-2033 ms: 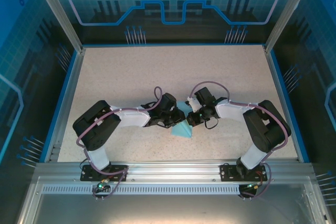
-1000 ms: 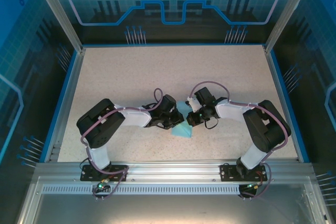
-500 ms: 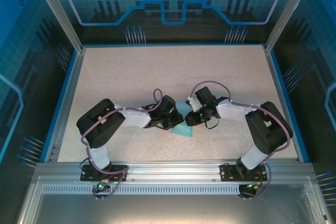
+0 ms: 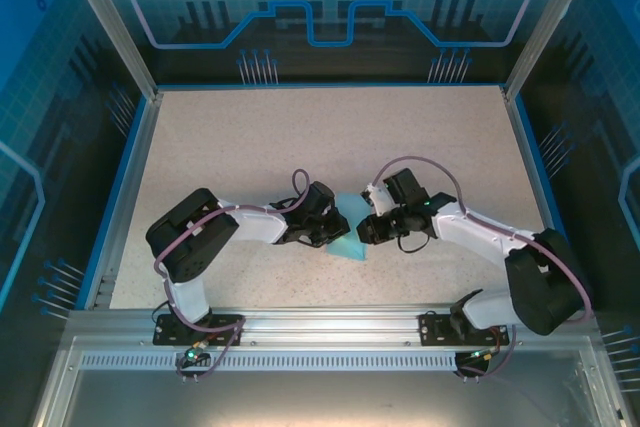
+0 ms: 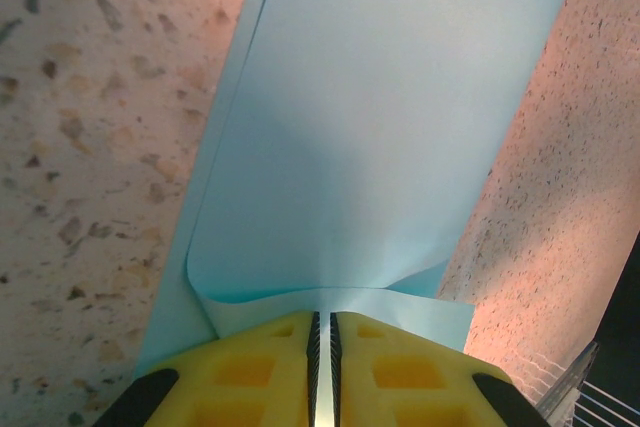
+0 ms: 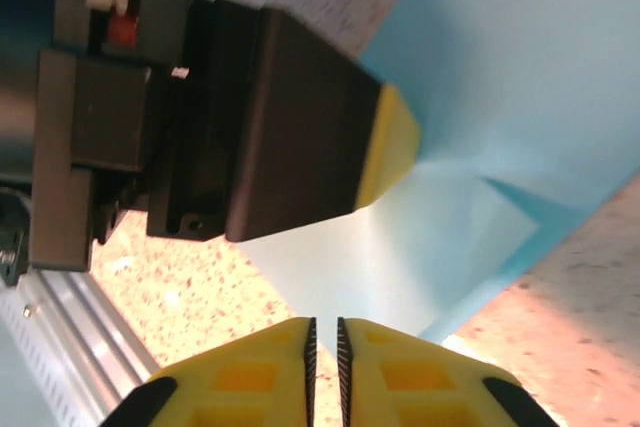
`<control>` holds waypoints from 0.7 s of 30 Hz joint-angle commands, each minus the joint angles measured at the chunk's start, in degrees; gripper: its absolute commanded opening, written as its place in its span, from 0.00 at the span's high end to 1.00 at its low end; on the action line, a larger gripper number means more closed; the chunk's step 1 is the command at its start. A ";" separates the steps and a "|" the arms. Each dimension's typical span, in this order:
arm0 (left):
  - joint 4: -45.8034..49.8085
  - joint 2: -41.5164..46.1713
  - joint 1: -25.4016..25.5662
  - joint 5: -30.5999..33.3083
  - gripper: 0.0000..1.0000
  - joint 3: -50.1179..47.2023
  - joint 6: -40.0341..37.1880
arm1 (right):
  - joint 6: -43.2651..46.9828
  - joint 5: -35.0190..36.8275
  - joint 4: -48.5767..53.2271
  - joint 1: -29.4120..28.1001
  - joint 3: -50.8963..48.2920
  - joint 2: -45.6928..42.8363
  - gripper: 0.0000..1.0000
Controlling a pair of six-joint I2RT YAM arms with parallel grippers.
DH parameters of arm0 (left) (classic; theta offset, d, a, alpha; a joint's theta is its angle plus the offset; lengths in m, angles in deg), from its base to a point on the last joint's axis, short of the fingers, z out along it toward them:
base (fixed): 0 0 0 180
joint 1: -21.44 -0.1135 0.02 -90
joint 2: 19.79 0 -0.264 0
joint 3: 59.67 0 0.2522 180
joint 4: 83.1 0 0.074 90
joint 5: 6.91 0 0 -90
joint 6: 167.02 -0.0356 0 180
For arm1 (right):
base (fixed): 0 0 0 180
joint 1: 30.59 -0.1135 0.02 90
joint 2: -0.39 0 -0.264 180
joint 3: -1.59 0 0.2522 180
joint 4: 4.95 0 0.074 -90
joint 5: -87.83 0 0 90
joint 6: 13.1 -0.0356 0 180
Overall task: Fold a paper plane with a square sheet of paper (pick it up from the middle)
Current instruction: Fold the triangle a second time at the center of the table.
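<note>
Well, my left claw (image 5: 322, 319) is clenched on the paper (image 5: 390, 117). The yellow pads meet with only a hairline between them, and a doubled lip of the sheet runs into that line. The paper lies low over the table (image 4: 250, 137), about the middle from left to right and in the near half, partly folded, with an upper layer over a lower one that shows as a strip down its left side. I judge I grip it here to pin the layers so they cannot slide while a crease is worked.

My right claw (image 6: 322, 327) faces the left one from the right side, its jaws drawn together at the paper's edge. I cannot tell whether any paper is caught between them. I take it that it is there to press or tug the fold against my left hold.

What crowds me is myself. The two claws sit nose to nose with the sheet between them, and the left one's black, yellow-tipped finger looms close before the right. From above, the claws cover part of the paper, leaving blue showing between them at the far and near sides. The slotted rail (image 4: 320, 357) lies nearer, well apart
</note>
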 commanded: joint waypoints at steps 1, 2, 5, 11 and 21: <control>0.61 -0.03 -0.32 0.06 0.84 -1.16 -0.23 | -1.53 -4.62 -0.16 -1.27 0.25 3.17 0.88; 0.60 -0.06 -0.29 0.02 0.84 -1.05 -0.20 | -1.41 -5.07 0.16 -1.57 0.75 4.58 0.90; 0.62 -0.04 -0.33 -0.11 0.83 -1.02 -0.28 | -0.33 -4.92 1.68 -2.86 2.27 7.45 0.90; 0.73 -0.04 -0.28 -0.30 0.83 -0.89 -0.40 | 0.49 -0.63 3.58 -2.80 2.77 10.22 0.90; 0.71 0.14 -0.30 -0.40 0.83 -1.79 -0.63 | 1.55 -0.39 4.59 -2.72 2.08 12.35 0.87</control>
